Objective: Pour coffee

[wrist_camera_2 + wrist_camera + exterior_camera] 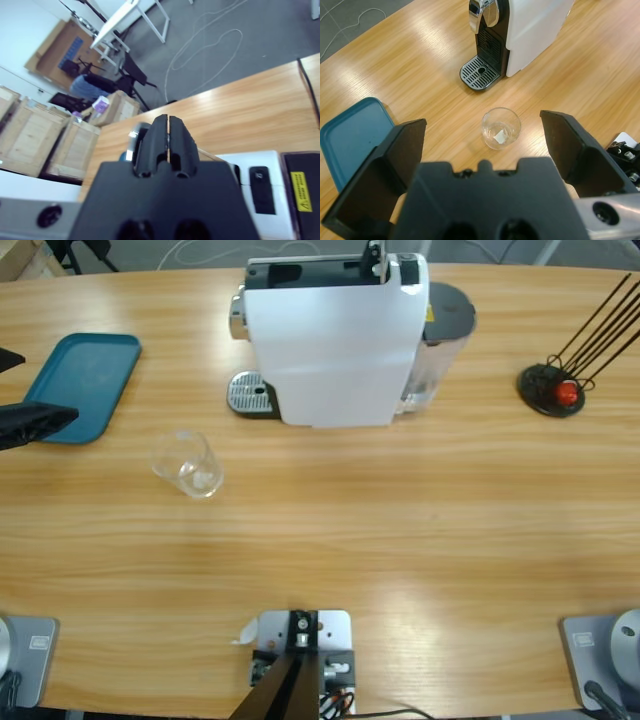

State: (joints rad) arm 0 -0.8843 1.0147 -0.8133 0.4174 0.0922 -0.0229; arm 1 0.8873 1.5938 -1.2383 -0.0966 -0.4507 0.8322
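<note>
the left gripper (482, 150) has its jaws spread wide and holds nothing; in the left wrist view the clear glass tumbler (501, 128) stands upright on the wooden table (420, 60) between and beyond the jaws, apart from both; in the high view the left gripper (35, 423) shows at the left edge, over the near edge of the teal tray (85, 385); the tumbler (187, 464) stands on the table (420, 530) near the tray and in front of the white coffee machine (335, 340); the machine's metal drip grate (479, 73) lies just beyond the glass, the spout above it; whether any coffee lies in the glass i cannot tell, it looks clear; the right gripper (169, 137) has its jaws pressed together with nothing between them, tilted up over the top of the machine (260, 185) toward the room; a black wire rack (560, 380) with a red capsule (568, 392) sits at the table's right end.
</note>
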